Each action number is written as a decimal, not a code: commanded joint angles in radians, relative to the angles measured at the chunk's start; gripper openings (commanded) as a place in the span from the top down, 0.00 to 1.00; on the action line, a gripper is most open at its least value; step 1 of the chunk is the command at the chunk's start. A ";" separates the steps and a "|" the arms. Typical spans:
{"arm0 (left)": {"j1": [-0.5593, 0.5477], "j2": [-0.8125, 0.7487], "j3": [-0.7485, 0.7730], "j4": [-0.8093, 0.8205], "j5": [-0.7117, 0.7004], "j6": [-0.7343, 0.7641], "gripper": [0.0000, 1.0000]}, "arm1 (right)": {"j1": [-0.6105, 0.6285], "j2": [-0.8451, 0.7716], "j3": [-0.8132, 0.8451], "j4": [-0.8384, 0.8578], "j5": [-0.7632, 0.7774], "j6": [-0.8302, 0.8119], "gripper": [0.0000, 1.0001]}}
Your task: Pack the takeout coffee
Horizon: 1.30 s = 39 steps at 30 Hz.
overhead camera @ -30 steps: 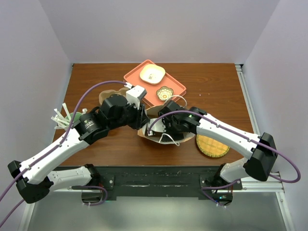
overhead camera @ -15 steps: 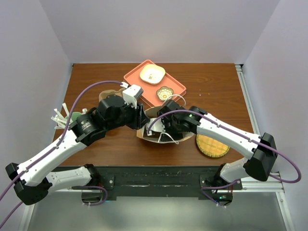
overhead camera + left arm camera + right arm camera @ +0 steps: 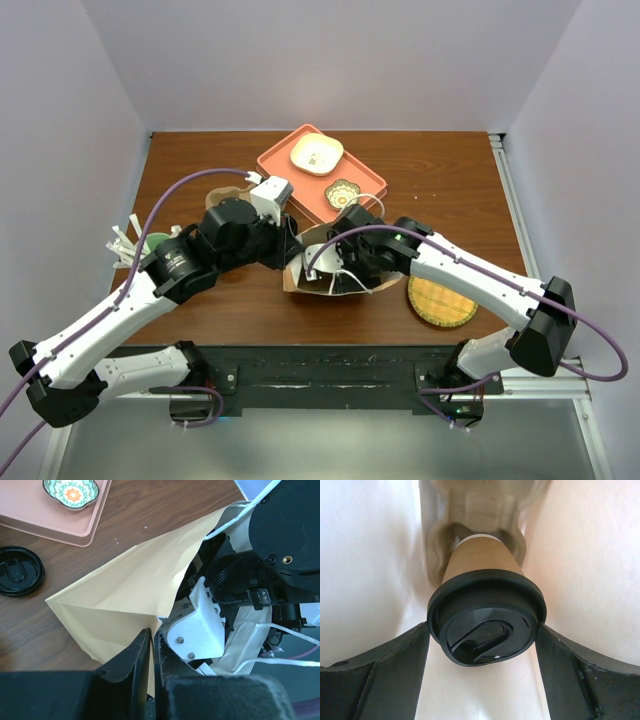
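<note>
Left gripper [image 3: 151,647] is pinched together on the paper bag [image 3: 135,595] lip, apparently to hold the mouth open; right gripper [image 3: 483,628], wrist angled into that mouth, is clamped on the lid of the takeout coffee [image 3: 485,565] inside the bag, base toward the bottom; beyond both lies a pink tray [image 3: 278,160].

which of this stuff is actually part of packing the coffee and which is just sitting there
For the job: takeout coffee, held by the right gripper inside the paper bag; left gripper pinching the bag's edge.
Lying about: pink tray, patterned dish, cream plate, loose black lid, woven mat.
</note>
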 commanded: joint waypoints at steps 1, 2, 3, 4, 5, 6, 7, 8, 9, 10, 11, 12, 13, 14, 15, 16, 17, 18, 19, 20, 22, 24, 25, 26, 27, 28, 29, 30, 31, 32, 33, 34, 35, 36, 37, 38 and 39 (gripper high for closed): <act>-0.005 -0.005 0.013 0.005 -0.017 -0.021 0.90 | 0.007 -0.024 0.063 0.003 -0.026 0.020 0.20; -0.005 -0.006 0.013 0.004 -0.015 -0.029 0.91 | 0.007 -0.027 0.063 0.000 -0.029 0.020 0.20; -0.005 -0.006 0.013 0.007 -0.013 -0.029 0.93 | 0.007 -0.029 0.064 0.000 -0.031 0.023 0.19; -0.005 -0.006 0.012 0.008 -0.009 -0.030 0.93 | 0.007 -0.030 0.064 -0.005 -0.031 0.026 0.19; -0.005 -0.006 0.010 0.008 -0.006 -0.035 0.94 | 0.007 -0.029 0.066 -0.008 -0.034 0.026 0.19; -0.005 -0.008 0.009 0.008 -0.006 -0.036 0.94 | 0.007 -0.032 0.067 -0.011 -0.035 0.029 0.20; -0.005 -0.008 0.007 0.008 -0.003 -0.038 0.94 | 0.007 -0.030 0.069 -0.011 -0.037 0.031 0.21; -0.005 -0.011 0.005 0.010 -0.003 -0.043 0.94 | 0.007 -0.030 0.075 -0.016 -0.037 0.032 0.25; -0.005 -0.012 0.002 0.011 -0.003 -0.046 0.94 | 0.007 -0.030 0.076 -0.020 -0.037 0.039 0.26; -0.005 -0.014 -0.001 0.011 -0.003 -0.046 0.94 | 0.007 -0.032 0.076 -0.023 -0.037 0.040 0.26; -0.005 -0.015 -0.002 0.013 -0.003 -0.047 0.94 | 0.007 -0.038 0.078 -0.028 -0.038 0.043 0.27; -0.005 -0.015 -0.002 0.013 -0.003 -0.047 0.94 | 0.005 -0.038 0.078 -0.030 -0.037 0.045 0.27; -0.005 -0.015 -0.004 0.010 -0.004 -0.049 0.94 | 0.007 -0.042 0.078 -0.028 -0.035 0.046 0.27; -0.005 -0.015 -0.004 0.011 -0.003 -0.049 0.94 | 0.007 -0.043 0.075 -0.034 -0.034 0.046 0.28; -0.005 -0.017 -0.004 0.013 0.000 -0.049 0.94 | 0.007 -0.046 0.073 -0.039 -0.034 0.048 0.28; -0.005 -0.015 -0.004 0.014 0.002 -0.050 0.94 | 0.007 -0.050 0.072 -0.040 -0.032 0.049 0.29; -0.005 -0.015 -0.002 0.016 0.003 -0.050 0.94 | 0.007 -0.052 0.069 -0.045 -0.034 0.051 0.31; -0.005 -0.015 -0.001 0.014 0.007 -0.050 0.93 | 0.007 -0.053 0.070 -0.046 -0.032 0.055 0.32; -0.005 -0.012 0.001 0.017 0.011 -0.050 0.93 | 0.007 -0.053 0.075 -0.048 -0.034 0.058 0.32; -0.005 -0.011 0.002 0.017 0.013 -0.052 0.93 | 0.007 -0.055 0.078 -0.046 -0.031 0.060 0.33; -0.005 -0.006 0.008 0.014 0.020 -0.053 0.92 | 0.007 -0.053 0.090 -0.048 -0.034 0.071 0.33; -0.005 -0.005 0.010 0.008 0.019 -0.061 0.92 | 0.007 -0.053 0.112 -0.050 -0.040 0.081 0.32; -0.005 -0.002 0.013 0.001 0.017 -0.063 0.92 | 0.007 -0.056 0.118 -0.050 -0.048 0.086 0.32; -0.005 0.000 0.015 -0.006 0.017 -0.067 0.92 | 0.007 -0.056 0.125 -0.048 -0.049 0.089 0.31; -0.005 0.003 0.016 -0.009 0.016 -0.067 0.92 | 0.007 -0.056 0.130 -0.048 -0.048 0.094 0.31; -0.006 0.004 0.015 -0.013 0.020 -0.067 0.92 | 0.007 -0.055 0.133 -0.051 -0.046 0.098 0.31; -0.005 0.004 0.015 -0.013 0.022 -0.070 0.92 | 0.007 -0.055 0.138 -0.054 -0.046 0.101 0.31; -0.005 0.004 0.012 -0.013 0.022 -0.073 0.92 | 0.007 -0.056 0.139 -0.054 -0.048 0.108 0.31; -0.006 0.003 0.012 -0.016 0.023 -0.076 0.92 | 0.007 -0.059 0.141 -0.051 -0.049 0.112 0.31; -0.005 0.001 0.010 -0.019 0.022 -0.081 0.92 | 0.007 -0.067 0.142 -0.050 -0.051 0.115 0.31; -0.005 0.003 0.012 -0.024 0.019 -0.084 0.92 | 0.007 -0.072 0.144 -0.047 -0.049 0.124 0.31; -0.005 0.006 0.013 -0.035 0.016 -0.086 0.92 | 0.007 -0.073 0.148 -0.042 -0.048 0.128 0.31; -0.005 0.008 0.015 -0.038 0.017 -0.086 0.92 | 0.007 -0.081 0.153 -0.039 -0.046 0.132 0.31; -0.005 0.009 0.015 -0.038 0.019 -0.087 0.92 | 0.007 -0.081 0.158 -0.037 -0.045 0.140 0.31; -0.005 0.011 0.013 -0.038 0.020 -0.089 0.91 | 0.007 -0.082 0.162 -0.037 -0.045 0.143 0.31; -0.005 0.014 0.013 -0.039 0.022 -0.098 0.89 | 0.007 -0.084 0.173 -0.039 -0.045 0.146 0.31; -0.005 0.017 0.015 -0.039 0.026 -0.098 0.89 | 0.008 -0.088 0.176 -0.036 -0.045 0.155 0.31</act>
